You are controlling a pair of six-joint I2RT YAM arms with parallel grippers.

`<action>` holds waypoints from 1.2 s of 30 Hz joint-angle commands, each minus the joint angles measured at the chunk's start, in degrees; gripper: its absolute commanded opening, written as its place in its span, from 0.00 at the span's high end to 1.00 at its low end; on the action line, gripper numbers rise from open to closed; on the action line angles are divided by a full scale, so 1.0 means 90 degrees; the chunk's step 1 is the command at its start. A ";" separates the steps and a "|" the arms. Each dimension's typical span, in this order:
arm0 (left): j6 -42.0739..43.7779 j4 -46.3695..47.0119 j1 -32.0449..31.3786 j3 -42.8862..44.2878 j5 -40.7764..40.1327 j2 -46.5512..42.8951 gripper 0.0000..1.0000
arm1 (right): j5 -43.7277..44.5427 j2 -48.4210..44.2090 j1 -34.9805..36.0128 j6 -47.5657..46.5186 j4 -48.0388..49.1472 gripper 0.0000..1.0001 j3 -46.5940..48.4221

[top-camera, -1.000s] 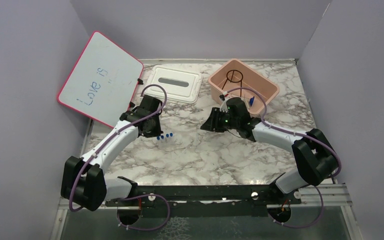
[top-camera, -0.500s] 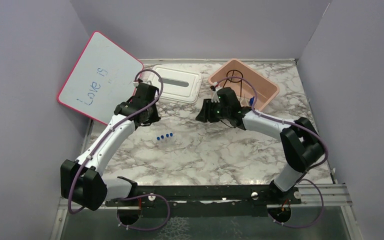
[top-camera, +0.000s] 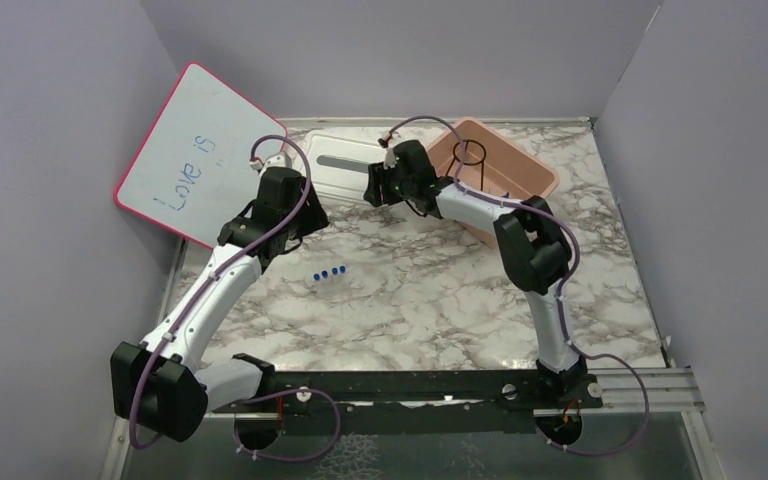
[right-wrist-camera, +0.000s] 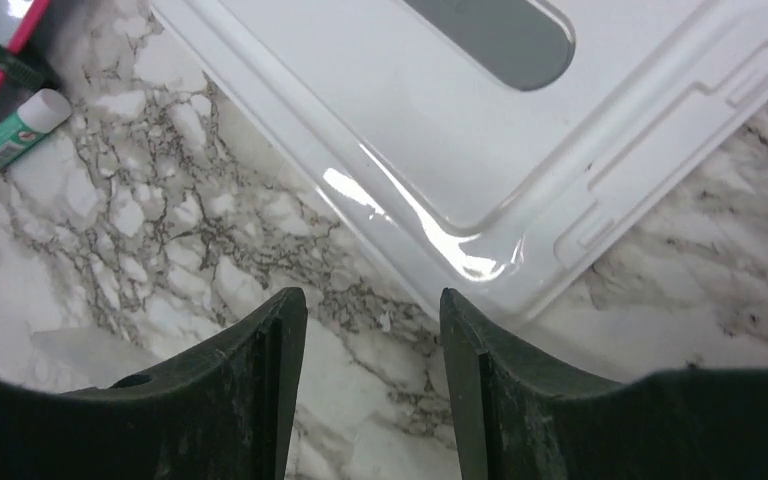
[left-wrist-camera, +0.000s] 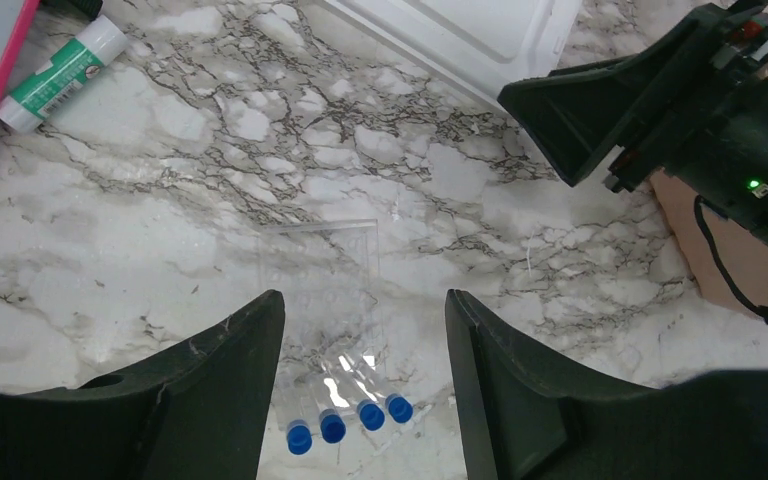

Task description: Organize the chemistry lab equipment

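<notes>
The wire stand [top-camera: 470, 152] sits inside the pink tub [top-camera: 520, 172], so that part looks done. Four blue-capped tubes [left-wrist-camera: 345, 415] stand in a clear rack on the bench [top-camera: 410, 300], well apart from the tub on its left, nearer side, already put away. The left hand [left-wrist-camera: 360, 330] hangs above them, jaws wide and empty. The right hand [right-wrist-camera: 368, 320], also wide and empty, hovers over the white lid [right-wrist-camera: 440, 120] just left of the tub. I judge the job roughly midway.
</notes>
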 commanded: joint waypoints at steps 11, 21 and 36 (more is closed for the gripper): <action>-0.0348 0.0870 0.0501 -0.0364 0.1083 0.0347 0.35 | -0.0271 0.1538 0.0178 -0.1408 -0.1178 0.45 0.1433; -0.0194 0.0871 0.0695 -0.0414 0.1108 0.0263 0.35 | -0.0075 0.0720 0.0803 -0.1622 -0.1939 0.55 0.0543; -0.0087 0.0742 0.0931 -0.0355 0.0876 0.0113 0.34 | 0.0836 0.0534 0.1394 -0.1641 -0.2027 0.63 0.0578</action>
